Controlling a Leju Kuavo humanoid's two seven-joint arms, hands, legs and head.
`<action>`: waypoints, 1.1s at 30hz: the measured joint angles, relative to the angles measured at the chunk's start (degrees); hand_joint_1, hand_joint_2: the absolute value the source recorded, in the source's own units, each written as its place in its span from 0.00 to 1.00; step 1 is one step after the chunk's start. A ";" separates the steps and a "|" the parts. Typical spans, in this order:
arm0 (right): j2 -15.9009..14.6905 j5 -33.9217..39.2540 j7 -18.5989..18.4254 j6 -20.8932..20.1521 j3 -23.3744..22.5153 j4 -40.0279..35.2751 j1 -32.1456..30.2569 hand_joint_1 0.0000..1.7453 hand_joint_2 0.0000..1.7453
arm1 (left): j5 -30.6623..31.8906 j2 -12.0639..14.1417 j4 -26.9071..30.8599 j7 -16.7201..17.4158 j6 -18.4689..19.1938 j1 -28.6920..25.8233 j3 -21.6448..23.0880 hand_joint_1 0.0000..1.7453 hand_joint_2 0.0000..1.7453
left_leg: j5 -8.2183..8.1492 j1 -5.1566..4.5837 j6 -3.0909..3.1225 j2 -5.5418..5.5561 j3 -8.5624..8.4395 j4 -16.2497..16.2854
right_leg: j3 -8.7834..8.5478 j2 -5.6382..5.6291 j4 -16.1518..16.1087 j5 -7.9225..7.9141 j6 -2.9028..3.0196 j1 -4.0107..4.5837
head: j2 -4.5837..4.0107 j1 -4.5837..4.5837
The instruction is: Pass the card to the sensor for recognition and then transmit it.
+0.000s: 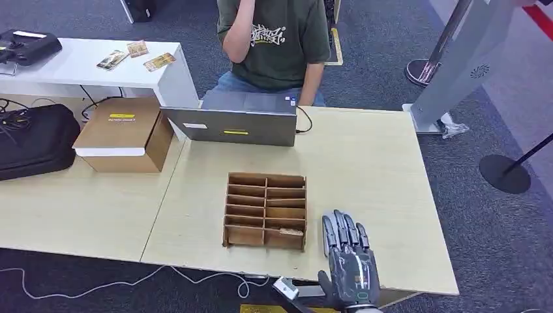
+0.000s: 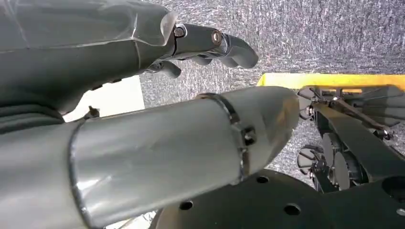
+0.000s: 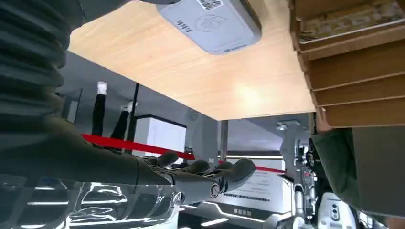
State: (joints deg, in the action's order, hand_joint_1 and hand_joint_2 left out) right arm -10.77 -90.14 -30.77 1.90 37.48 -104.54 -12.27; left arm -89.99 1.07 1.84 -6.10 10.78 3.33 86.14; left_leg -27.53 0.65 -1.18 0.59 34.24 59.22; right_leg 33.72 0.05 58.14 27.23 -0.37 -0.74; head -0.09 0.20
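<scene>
Pale wood-laminate table [image 1: 365, 163], smooth, faint grain, with a seam down the left part. Near its front edge sits a brown cardboard divider tray [image 1: 265, 210], two columns of thin-walled slots. A tan card [image 1: 291, 231] lies in a lower right slot of the tray, its surface mottled; in the right wrist view the same card [image 3: 351, 16] shows as a speckled strip in an end slot.

Right hand [image 1: 349, 257]: dark grey, glossy, fingers straight and close together, palm down, over the table just beside the tray's lower right corner. It holds nothing; whether it touches the tabletop cannot be told. In the right wrist view the dark fingers [image 3: 210, 174] extend nearly straight and empty.

A small grey rounded-rectangle card sensor [image 3: 210, 21] rests on the table, with a contactless wave symbol and a QR code; the small text is unreadable.

Left hand [image 2: 200, 45]: seen in the left wrist view above grey carpet, fingers loosely curved, nothing in them.

A grey laptop [image 1: 235, 120] with a yellow sticker stands at the far edge; behind it sits a person in a green T-shirt [image 1: 277, 39] with a white print, illegible. A brown cardboard box [image 1: 124, 134] with a yellow label is on the left, beside a black soft bag [image 1: 36, 140].
</scene>
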 joint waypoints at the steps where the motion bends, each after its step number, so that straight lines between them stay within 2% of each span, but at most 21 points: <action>1: 0.39 0.00 1.16 0.77 -0.02 0.35 0.11 0.00 1.00 | -0.02 0.00 0.00 -0.02 0.00 0.00 -0.06 0.00 0.00 | 0.00 0.01 0.00 0.00 0.00 0.00 | 0.00 0.00 0.00 0.00 0.00 0.01 | 0.02 -0.02; 7: 4.04 0.00 7.21 3.21 -0.70 3.39 1.47 0.00 1.00 | 0.00 0.00 0.00 0.00 0.02 -0.01 -0.74 0.00 0.00 | 0.00 0.01 0.00 0.00 -0.01 0.00 | -0.01 -0.01 0.01 0.00 0.00 0.01 | 0.02 0.00; 15: 9.40 1.07 12.49 6.03 -2.82 9.39 4.19 0.00 1.00 | 0.00 0.00 0.00 0.09 0.04 0.00 -0.81 0.00 0.00 | 0.01 0.01 -0.01 -0.01 -0.03 0.00 | -0.03 -0.01 0.01 0.00 0.00 0.00 | 0.02 -0.02; 30: 13.02 2.29 16.41 7.19 -5.09 18.03 6.96 0.00 1.00 | 0.00 0.20 0.00 1.11 -0.18 0.11 -0.81 0.00 0.00 | 0.00 0.01 -0.01 -0.01 -0.05 0.00 | -0.04 -0.01 0.01 0.00 0.00 0.00 | 0.02 -0.02; 33: 13.42 1.02 15.73 6.97 -5.18 19.43 7.83 0.00 1.00 | 0.00 0.33 0.00 1.11 -0.17 0.11 -0.81 0.00 0.00 | 0.01 0.01 -0.01 -0.01 -0.05 0.00 | -0.05 -0.02 0.01 0.00 0.00 0.01 | 0.02 -0.02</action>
State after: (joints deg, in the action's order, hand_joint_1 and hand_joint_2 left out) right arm 2.64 -89.11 -15.04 8.87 32.30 -85.11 -4.44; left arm -89.98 1.40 1.84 -4.98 10.60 3.44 85.33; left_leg -27.53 0.66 -1.19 0.58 34.20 59.21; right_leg 33.68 0.03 58.15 27.23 -0.36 -0.74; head -0.07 0.17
